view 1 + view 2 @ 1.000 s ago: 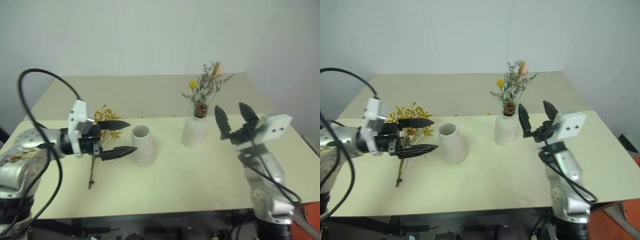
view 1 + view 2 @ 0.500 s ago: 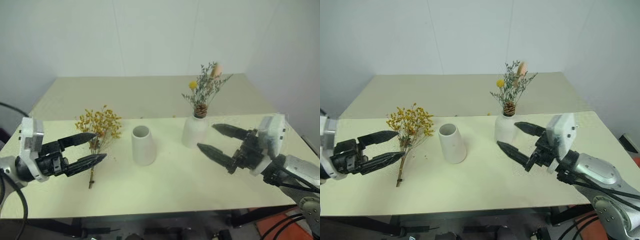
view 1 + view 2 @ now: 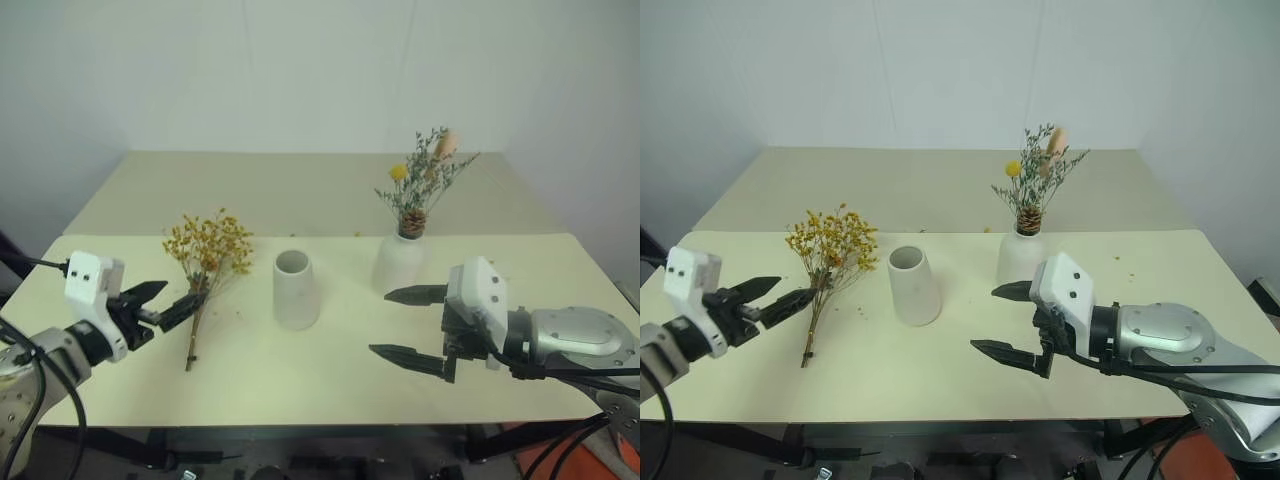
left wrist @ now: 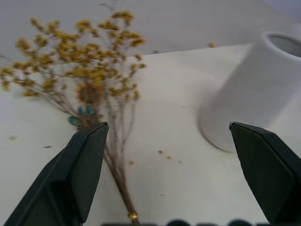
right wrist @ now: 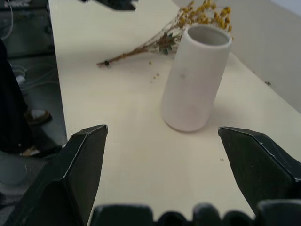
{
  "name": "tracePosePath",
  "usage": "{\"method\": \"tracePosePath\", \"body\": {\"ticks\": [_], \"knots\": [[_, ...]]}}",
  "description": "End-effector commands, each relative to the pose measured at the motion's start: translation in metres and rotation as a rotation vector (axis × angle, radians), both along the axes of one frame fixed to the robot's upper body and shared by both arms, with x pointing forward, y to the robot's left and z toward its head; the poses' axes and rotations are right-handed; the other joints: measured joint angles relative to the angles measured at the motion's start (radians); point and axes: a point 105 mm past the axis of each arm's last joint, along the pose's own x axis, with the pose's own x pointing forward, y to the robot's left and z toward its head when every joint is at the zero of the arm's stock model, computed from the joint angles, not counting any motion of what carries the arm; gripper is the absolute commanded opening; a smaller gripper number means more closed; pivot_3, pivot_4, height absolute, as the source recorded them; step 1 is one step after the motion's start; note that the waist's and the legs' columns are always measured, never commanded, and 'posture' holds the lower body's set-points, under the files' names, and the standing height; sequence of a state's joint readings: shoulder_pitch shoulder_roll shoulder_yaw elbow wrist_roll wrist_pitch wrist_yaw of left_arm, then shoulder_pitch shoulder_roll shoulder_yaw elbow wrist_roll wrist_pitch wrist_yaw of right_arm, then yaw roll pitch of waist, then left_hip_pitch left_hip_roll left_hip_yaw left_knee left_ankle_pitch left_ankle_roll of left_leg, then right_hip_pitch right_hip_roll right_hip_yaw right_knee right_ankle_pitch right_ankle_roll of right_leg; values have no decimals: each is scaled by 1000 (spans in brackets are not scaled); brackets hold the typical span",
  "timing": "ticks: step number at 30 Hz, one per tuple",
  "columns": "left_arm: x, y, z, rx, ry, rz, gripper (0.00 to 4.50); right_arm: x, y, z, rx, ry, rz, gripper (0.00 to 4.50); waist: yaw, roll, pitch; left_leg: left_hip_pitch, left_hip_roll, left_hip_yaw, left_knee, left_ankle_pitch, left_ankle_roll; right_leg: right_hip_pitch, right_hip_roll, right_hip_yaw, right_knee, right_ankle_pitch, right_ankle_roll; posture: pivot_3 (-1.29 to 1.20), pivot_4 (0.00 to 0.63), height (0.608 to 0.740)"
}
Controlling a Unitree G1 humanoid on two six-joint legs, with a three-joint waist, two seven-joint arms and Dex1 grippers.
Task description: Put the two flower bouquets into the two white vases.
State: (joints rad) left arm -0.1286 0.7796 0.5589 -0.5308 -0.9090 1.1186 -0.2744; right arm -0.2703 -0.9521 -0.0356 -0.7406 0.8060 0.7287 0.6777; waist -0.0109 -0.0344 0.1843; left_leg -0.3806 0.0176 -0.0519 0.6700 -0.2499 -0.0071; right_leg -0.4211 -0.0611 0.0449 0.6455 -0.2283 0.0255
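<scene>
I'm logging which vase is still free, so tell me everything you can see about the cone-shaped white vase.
The cone-shaped white vase looks matte and plain, narrowing slightly toward its wide open mouth, which is empty. It stands upright on the cream table, beside the yellow bouquet lying flat to its left. Nothing touches it.

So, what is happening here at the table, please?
A humanoid robot is putting dried flowers into vases. The grey-green sprig bunch already stands in the narrow-necked white vase. The yellow-orange bouquet lies flat on the table beside the empty cone vase. The left gripper, fingers open, is by that bouquet's stems. The right gripper, also open, holds nothing.
</scene>
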Motion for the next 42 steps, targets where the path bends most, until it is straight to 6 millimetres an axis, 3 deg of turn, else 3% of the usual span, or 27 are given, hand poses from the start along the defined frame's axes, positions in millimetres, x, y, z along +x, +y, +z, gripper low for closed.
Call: {"method": "tracePosePath", "body": {"ticks": [1,7,15,18,29,33,39,42], "knots": [[10,-11,-6,110,94,65,4500,1,3,4,9,-34,-7,4479,0,-1,0,0,0,0,0,0,0,0,0,0,0,1,-2,0,150,740],[19,-10,-11,194,221,167,4500,4,2,-1,-1,-39,-49,4479,-11,-1,0,-1,0,0,0,0,0,-2,0,0,0,3,-6,0,150,740],[21,14,-24,380,313,312,4500,4,1,-6,9,-29,-77,4479,-5,-1,0,-1,-1,-1,0,0,0,-1,0,0,0,3,-6,0,150,740],[23,18,-29,375,345,327,4500,4,3,-5,24,-30,-77,4479,-4,-1,0,-1,-1,0,0,0,0,-1,0,0,0,3,-6,0,150,740],[53,5,-47,330,365,308,4500,5,2,-1,29,-38,-107,4479,-5,-1,0,-3,-1,-1,0,1,-1,-2,0,-1,0,4,-6,0,150,740],[61,3,-50,324,349,293,3651,4,1,-1,26,-37,-121,4500,-5,-1,0,-2,-1,-1,0,0,-1,-2,0,0,0,4,-6,0,150,740],[70,-2,-52,338,323,288,1817,2,1,2,32,-33,-115,4500,-3,-1,0,-3,-1,-1,0,1,-1,-2,0,-1,0,4,-6,0,150,740],[70,-2,-56,378,316,285,1817,-5,2,5,43,-20,-66,4500,-3,-1,0,-3,-1,-1,0,1,-1,-2,-1,-1,0,4,-6,0,150,740]]}}
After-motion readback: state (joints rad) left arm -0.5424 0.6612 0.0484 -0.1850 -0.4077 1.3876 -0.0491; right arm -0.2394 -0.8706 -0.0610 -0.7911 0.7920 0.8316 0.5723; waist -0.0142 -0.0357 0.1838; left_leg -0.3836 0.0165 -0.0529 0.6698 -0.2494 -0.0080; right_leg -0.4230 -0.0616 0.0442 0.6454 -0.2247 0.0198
